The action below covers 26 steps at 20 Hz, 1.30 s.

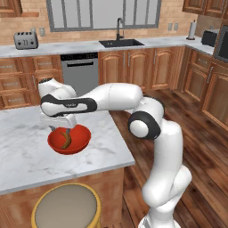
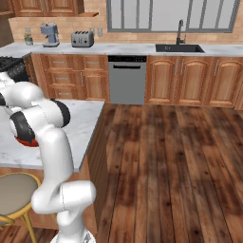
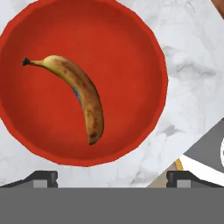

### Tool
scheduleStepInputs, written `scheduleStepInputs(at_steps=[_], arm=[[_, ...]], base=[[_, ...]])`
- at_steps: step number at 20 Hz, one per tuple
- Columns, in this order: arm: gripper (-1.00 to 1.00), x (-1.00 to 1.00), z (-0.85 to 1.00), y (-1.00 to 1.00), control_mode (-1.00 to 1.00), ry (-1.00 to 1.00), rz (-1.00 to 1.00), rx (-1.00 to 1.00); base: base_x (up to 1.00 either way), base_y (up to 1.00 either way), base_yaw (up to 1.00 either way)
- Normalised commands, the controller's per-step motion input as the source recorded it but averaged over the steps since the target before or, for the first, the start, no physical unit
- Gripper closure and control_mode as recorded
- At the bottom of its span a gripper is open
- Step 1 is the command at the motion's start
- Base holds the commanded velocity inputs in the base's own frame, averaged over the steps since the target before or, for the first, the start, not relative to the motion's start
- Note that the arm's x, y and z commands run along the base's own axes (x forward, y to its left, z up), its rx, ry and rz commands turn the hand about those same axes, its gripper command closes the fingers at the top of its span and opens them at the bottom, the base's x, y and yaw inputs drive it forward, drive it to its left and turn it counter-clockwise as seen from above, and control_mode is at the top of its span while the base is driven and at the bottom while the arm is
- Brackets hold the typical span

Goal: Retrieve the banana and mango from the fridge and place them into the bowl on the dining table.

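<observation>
Item: banana (image 3: pixel 76 94). Curved, yellow with heavy brown patching, dark stem tip. Lies flat inside the bowl (image 3: pixel 140 39), free of any grip, near the bowl's middle.

Item: bowl, red-orange, round, shallow. Stands on the marble bench (image 1: pixel 26 156) near its front corner, above a round stool (image 1: pixel 67 207) with a yellow rim.

Item: tool (image 3: pixel 112 177). Hangs directly over the bowl, fingers (image 3: pixel 43 178) spread wide, one at each side of the lower edge in the hand view, with nothing between them. From the left base view the hand (image 1: pixel 58 120) sits just above the bowl's rim.

Item: mango. Not among the things on the bench; by my reading it is yet to be fetched from the fridge.

Status, as judged: banana delivered; half the task remains.

Handling note for the step in hand: lift the tool straight up before swinging away, so the spread fingers do not clip the rim and shove the bowl toward the bench edge. Keep the fingers spread for the coming grasp. Risk: the bowl stands close to the corner, so a sideways knock could send it off.
</observation>
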Motion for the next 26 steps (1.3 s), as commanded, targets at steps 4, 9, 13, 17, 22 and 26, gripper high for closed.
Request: scheduleStepInputs(at_steps=[4, 9, 13, 17, 22, 26], arm=[[-1.0, -0.6, 0.99, -0.59, -1.0, -0.09, -0.13, 0.0], [-1.0, -0.21, 0.82, -0.85, -1.0, -0.14, -0.12, 0.0], [-1.0, -0.36, 0.68, -0.98, -1.0, -0.16, 0.01, 0.0], [-1.0, -0.86, 0.28, -1.0, -1.0, -0.18, 0.29, 0.0], [-1.0, -0.85, 0.08, -1.0, -1.0, -0.11, 0.59, 0.0], [-1.0, -0.64, 0.14, -1.0, -1.0, -0.16, 0.72, 0.0]], base=[[0.0, 0.0, 0.0], [0.0, 0.0, 0.0], [0.0, 0.0, 0.0], [0.0, 0.0, 0.0], [0.0, 0.0, 0.0], [0.0, 0.0, 0.0]])
